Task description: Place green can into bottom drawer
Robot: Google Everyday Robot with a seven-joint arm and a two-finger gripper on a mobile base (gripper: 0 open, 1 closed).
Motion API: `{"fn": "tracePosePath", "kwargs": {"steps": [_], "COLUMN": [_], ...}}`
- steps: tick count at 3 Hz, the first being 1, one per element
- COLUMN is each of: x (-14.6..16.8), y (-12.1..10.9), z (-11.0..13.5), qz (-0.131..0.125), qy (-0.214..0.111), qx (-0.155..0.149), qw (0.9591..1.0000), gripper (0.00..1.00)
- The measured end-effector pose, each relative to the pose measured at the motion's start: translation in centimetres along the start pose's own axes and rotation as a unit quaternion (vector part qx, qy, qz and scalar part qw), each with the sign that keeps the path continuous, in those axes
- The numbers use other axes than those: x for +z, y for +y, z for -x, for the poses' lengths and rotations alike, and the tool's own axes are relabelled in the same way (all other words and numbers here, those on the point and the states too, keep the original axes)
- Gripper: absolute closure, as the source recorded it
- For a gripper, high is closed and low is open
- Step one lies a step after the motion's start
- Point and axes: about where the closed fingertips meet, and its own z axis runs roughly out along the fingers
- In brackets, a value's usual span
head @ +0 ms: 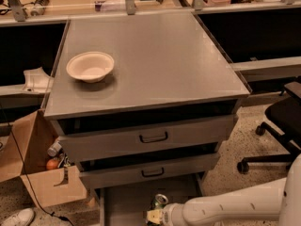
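The green can (159, 201), with a silver top, shows at the bottom middle of the camera view, over the grey floor of the open bottom drawer (127, 204). My gripper (154, 214), at the end of the white arm (225, 211) coming in from the lower right, is right at the can and partly cut off by the bottom edge of the view. The can's lower part is hidden behind the gripper. Whether the can stands on the drawer floor or is held above it does not show.
A cream bowl (90, 66) sits at the left on the grey cabinet top (155, 55). Two upper drawers with dark handles (154, 137) stand slightly out. A cardboard box (35, 168) with odds and ends is at the left, an office chair (277, 126) at the right.
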Motion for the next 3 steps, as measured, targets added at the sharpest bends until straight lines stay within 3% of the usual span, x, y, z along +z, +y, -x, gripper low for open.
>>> {"fn": "tracePosePath", "kwargs": {"steps": [1,2,3], "x": [1.2,1.8,1.5], "y": [-0.1,-1.9,-2.8], "z": [0.9,2.0,2.6], "qz": [-0.021,-0.056,-0.072], "qy": [-0.054,-0.106,-0.123], "qx": [0.063,0.114,0.115], "qw": [0.9963,0.9862,0.9832], "gripper": [1.00,1.00,1.00]}}
